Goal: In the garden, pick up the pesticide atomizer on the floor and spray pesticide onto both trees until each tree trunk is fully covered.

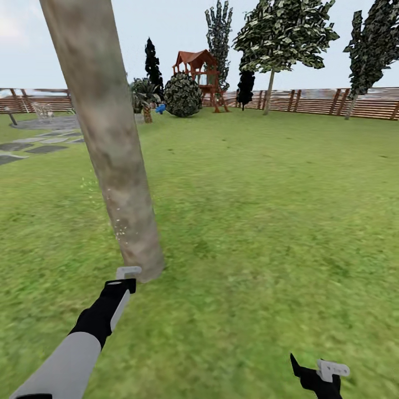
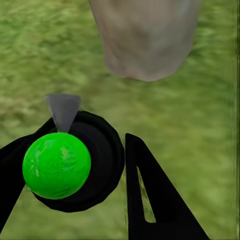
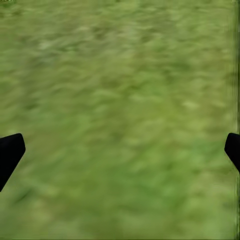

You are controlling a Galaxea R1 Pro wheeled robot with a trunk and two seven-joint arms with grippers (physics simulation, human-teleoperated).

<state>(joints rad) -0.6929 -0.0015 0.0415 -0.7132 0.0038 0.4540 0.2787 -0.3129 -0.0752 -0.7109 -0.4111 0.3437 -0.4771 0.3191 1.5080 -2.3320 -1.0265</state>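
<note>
As we read it, step: spraying first tree trunk [image 1: 105, 144], centre-left.
Left claw [image 2: 95, 170]: grasping pesticide atomizer [image 2: 57, 165].
Right claw [image 3: 120, 150]: released.
Next, we judge: sweep nozzle upward.

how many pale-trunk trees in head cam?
3. Nearest trunk in the left foreground; second tree mid-right by the back fence; third tree at far right. The tall tree behind the play tower may be a fourth: its trunk is hidden.

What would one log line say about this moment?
left gripper: shut on pesticide atomizer | aimed at tree trunk base | right gripper: open over grass
</note>
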